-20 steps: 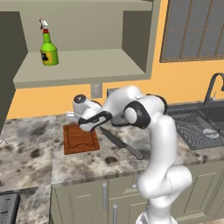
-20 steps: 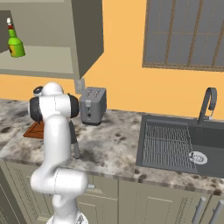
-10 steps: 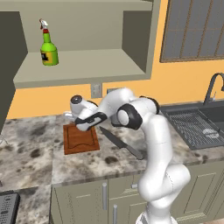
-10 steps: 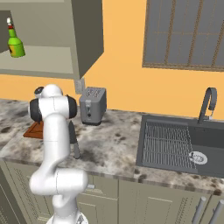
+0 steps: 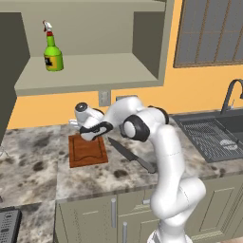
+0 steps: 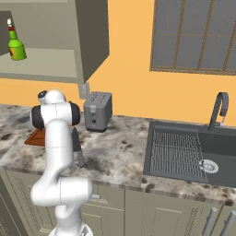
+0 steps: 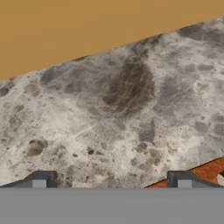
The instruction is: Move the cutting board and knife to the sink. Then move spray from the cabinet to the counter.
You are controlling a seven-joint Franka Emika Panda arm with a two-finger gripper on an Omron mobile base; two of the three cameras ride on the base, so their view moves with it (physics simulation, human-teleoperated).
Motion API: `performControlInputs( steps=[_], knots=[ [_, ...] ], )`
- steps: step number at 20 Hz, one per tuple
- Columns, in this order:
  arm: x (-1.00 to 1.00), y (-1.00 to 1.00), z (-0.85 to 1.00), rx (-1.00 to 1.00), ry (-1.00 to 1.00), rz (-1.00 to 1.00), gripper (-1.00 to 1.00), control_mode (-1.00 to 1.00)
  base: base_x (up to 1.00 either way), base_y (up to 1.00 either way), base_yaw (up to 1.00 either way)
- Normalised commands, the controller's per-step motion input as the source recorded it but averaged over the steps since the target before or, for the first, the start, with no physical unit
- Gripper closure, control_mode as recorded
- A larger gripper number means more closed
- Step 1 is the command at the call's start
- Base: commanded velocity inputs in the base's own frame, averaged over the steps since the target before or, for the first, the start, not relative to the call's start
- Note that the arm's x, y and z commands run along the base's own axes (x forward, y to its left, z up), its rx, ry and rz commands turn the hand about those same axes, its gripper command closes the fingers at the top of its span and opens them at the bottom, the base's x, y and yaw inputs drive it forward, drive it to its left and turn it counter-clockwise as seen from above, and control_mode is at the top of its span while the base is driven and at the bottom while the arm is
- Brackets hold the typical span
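Two fingertips apart: end effector (image 7: 111, 179) above cutting board (image 5: 88, 151).

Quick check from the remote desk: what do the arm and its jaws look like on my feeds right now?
The arm is glossy white, built of rounded tubular links with dark grey rings at the joints. The gripper is white with a dark band; in the hand view, its two small dark grey fingertips are squared off. No cables or markings show.

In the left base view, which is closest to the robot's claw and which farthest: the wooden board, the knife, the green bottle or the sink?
From the gripper, nearest first:
1. cutting board, right beneath it on the counter.
2. knife, just right of the board.
3. spray, up on the cabinet shelf, above and left.
4. sink, far right.
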Motion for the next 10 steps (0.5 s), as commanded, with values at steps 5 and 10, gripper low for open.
performControlInputs(
  steps=[5, 10],
  knots=[
    [0.15, 0.0, -0.28, 0.0, 0.0, -0.01, -1.0, -1.0, 0.0, 0.0, 0.0],
    [0.15, 0.0, -0.32, 0.0, 0.0, 0.0, -1.0, -1.0, 0.0, 0.0, 0.0]
  ],
)
